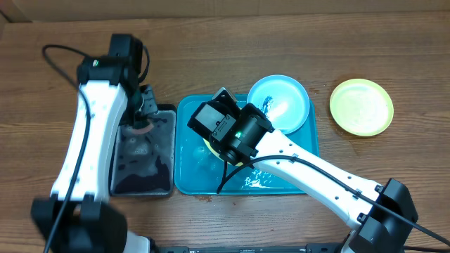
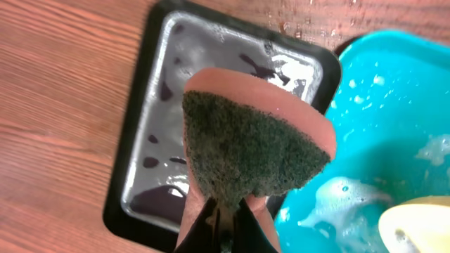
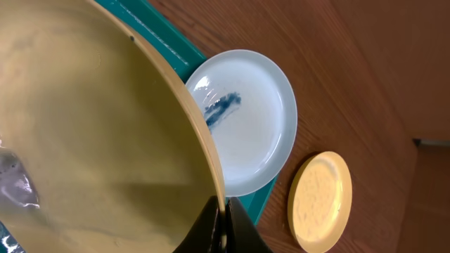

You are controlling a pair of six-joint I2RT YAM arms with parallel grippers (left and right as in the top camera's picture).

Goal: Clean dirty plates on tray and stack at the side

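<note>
Plates (image 1: 361,107): three; trays (image 1: 191,177): two.

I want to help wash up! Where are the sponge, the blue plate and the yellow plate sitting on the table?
sponge (image 2: 253,144), left wrist view, its green scrubby face.
blue plate (image 1: 278,104), overhead view, its middle.
yellow plate on the table (image 1: 361,107), overhead view, its middle.

No text, label, brand, number or sign can be read on anything in these views.
</note>
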